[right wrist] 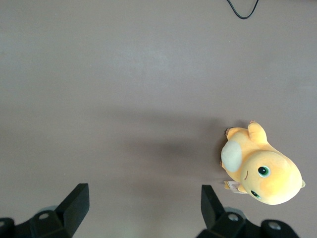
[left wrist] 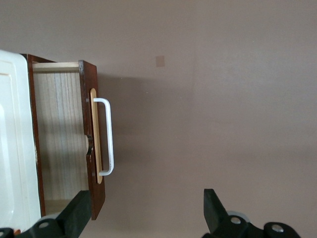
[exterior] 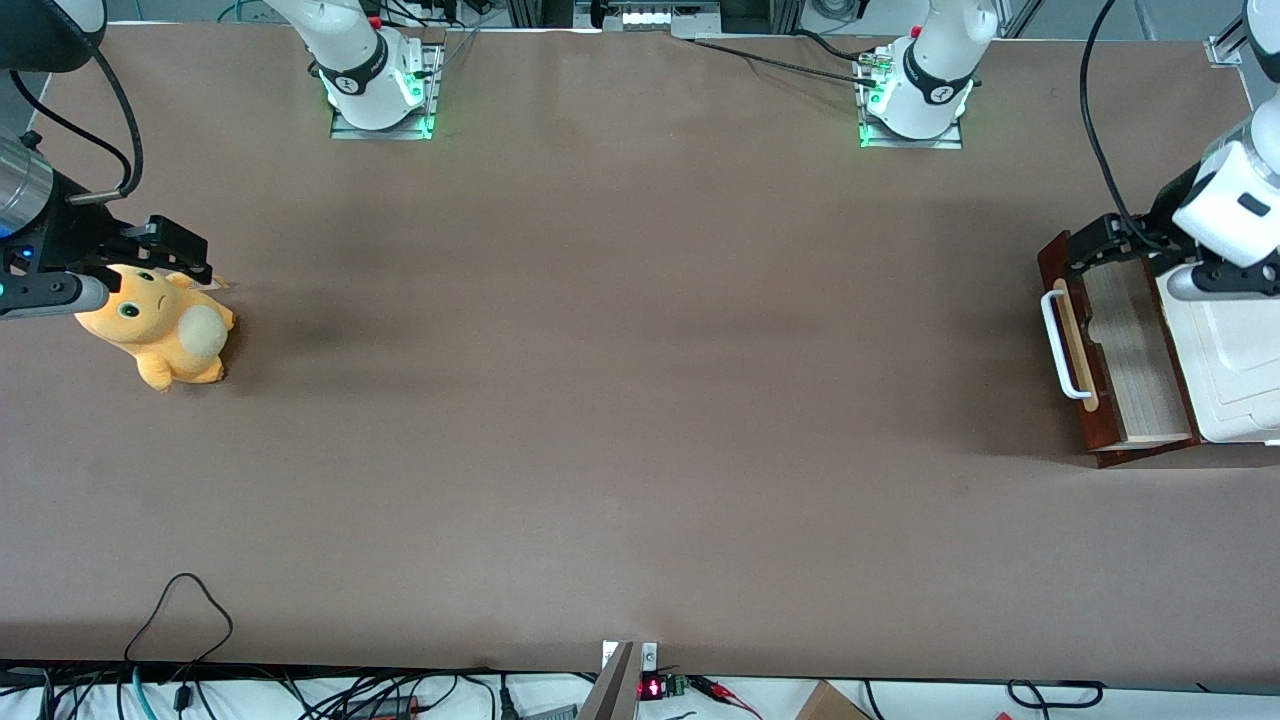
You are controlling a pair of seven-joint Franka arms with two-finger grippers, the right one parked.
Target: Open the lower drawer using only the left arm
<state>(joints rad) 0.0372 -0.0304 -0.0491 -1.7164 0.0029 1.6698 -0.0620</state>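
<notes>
The bench (exterior: 620, 400), covered in a plain brown sheet, runs the whole width of the front view. At the working arm's end of it stands a small cabinet with a white moulded top (exterior: 1240, 365). From under that top the lower drawer (exterior: 1125, 355) is pulled out toward the middle of the bench, so its pale wood interior (left wrist: 62, 139) lies open to view between the dark reddish-brown front (left wrist: 91, 144) and the cabinet's white top.

The left arm (exterior: 1235, 195), glossy white with dark panels and a trailing black cable, hangs over the cabinet and the drawer's end farther from the front camera. Its pincer (exterior: 1095, 240) is above that end of the drawer front. In the wrist view the pincer's two black fingers (left wrist: 78, 213) stand wide apart with nothing between them: one finger is over the drawer front's end, the other over bare bench.

Toward the parked arm's end of the bench lies an orange plush toy (exterior: 160, 325) with a cream belly.

On the drawer front, a white loop handle (left wrist: 106, 136) sits on a pale wood strip (left wrist: 95, 136), untouched by the fingers.

A small pale square mark (left wrist: 160, 61) shows on the bench surface, well apart from the drawer.
</notes>
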